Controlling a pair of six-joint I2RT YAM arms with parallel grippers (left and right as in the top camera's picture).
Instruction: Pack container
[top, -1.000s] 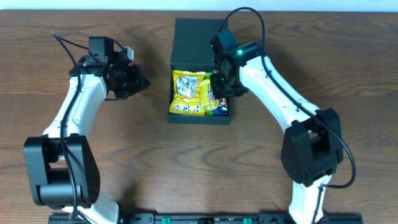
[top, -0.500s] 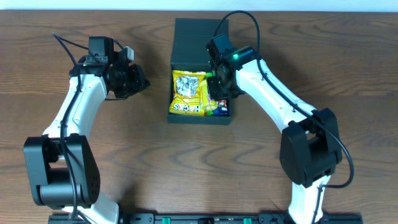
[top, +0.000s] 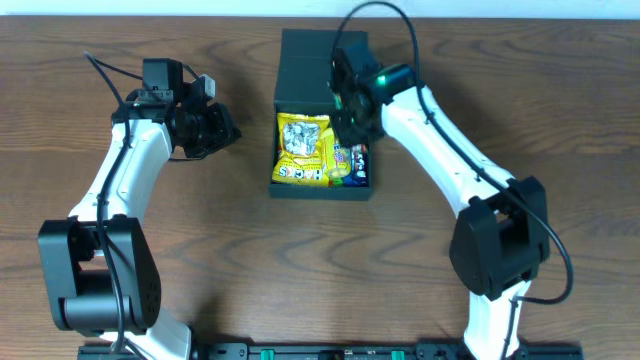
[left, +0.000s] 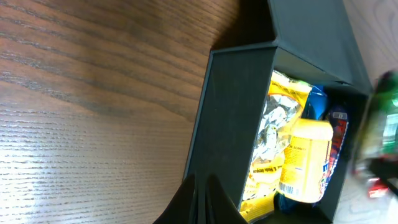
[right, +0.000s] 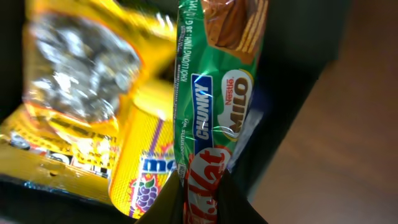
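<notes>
Already the container (top: 305, 65) holds yellow packets (top: 303, 148); right gripper (right: 186, 208) clamps a green bar (right: 217, 93) over it; left gripper (left: 200, 199) together, empty; lid unclosed.

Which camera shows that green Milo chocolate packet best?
The right wrist view: the green Milo packet fills it, label readable, pinched in the right gripper. Overhead, the right arm mostly hides it. The left wrist view shows only a green blur at its right edge.
</notes>
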